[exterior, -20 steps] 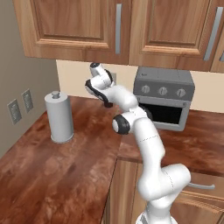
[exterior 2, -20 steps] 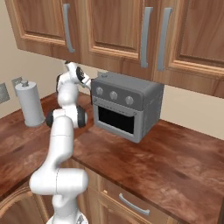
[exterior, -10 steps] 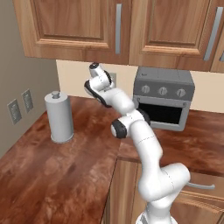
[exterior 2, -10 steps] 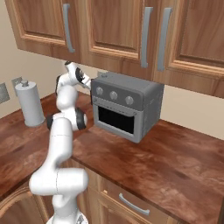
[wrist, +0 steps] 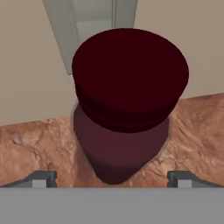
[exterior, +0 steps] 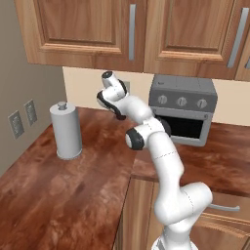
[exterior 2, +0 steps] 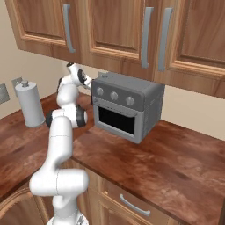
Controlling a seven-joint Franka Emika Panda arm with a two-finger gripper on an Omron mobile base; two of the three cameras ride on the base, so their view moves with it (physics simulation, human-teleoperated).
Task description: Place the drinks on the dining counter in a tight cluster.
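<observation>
The arm reaches up and back toward the rear wall of the bench (exterior: 73, 195), its hand tucked in just left of the grey toaster oven (exterior: 183, 110), below the wooden upper cabinets (exterior: 97, 29). From the right base view the hand sits right beside the oven's (exterior 2: 125, 107) front left corner, close under the cabinets (exterior 2: 110, 30).

The hand view looks straight down onto the dark maroon bottle (wrist: 127, 100): its round cap is above centre and a little to the right, the body narrowing away beneath it. The bottle stands upright on the reddish-brown bench top (wrist: 35, 148), close against the beige wall with a pale grey outlet plate (wrist: 83, 22) just behind it.

The tool (wrist: 113, 178) is spread wide. One dark fingertip (wrist: 41, 178) shows at lower left, the other at lower right, and the bottle sits between them with clear space on both sides (no contact that I can see). Nothing is held.

Over in the left base view, the grey paper-towel roll (exterior: 66, 129) stands upright on the bench near the left wall, well apart from the hand. It is on the far left in the right base view too (exterior 2: 30, 105). The bottle itself is hidden behind the arm in both base views, so its spot on the bench can only be read from the hand camera: back by the wall, near the outlet.
</observation>
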